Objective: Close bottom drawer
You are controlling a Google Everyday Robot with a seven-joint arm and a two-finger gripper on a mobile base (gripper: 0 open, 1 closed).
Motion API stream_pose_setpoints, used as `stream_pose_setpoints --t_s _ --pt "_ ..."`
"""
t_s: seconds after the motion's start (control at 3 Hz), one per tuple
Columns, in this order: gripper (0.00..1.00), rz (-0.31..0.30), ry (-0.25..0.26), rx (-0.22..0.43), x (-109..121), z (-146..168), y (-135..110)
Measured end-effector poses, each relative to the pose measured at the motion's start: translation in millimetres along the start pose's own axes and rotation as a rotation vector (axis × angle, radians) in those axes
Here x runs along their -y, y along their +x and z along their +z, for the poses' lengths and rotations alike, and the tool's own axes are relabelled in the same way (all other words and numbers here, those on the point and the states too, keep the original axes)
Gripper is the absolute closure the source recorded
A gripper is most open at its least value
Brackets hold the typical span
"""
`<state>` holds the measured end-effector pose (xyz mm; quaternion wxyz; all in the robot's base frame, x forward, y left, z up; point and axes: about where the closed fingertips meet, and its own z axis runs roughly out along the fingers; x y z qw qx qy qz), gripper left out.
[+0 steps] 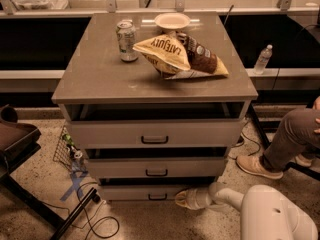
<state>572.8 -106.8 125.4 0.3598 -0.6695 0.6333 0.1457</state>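
Note:
The cabinet has three grey drawers. The bottom drawer is the lowest, with a narrow flat front and a small dark handle; it stands out only slightly, with a dark gap above it. The middle drawer and the taller top drawer also stand partly open. My white arm reaches in from the lower right along the floor. My gripper is at the right part of the bottom drawer's front, just right of the handle and touching or nearly touching it.
On the cabinet top stand a soda can, a chip bag and a white bowl. A seated person's leg and shoe are right. A chair base, cables and a water bottle lie around.

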Motion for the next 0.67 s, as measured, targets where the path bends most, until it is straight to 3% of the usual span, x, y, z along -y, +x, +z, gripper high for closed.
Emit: stream_pose_setpoints --t_s 0.33,0.67 --pt "1.0 0.014 0.017 0.008 18.4 -3.4 -1.0" --pt "1.0 0.014 0.017 0.008 18.1 -3.3 -1.2"
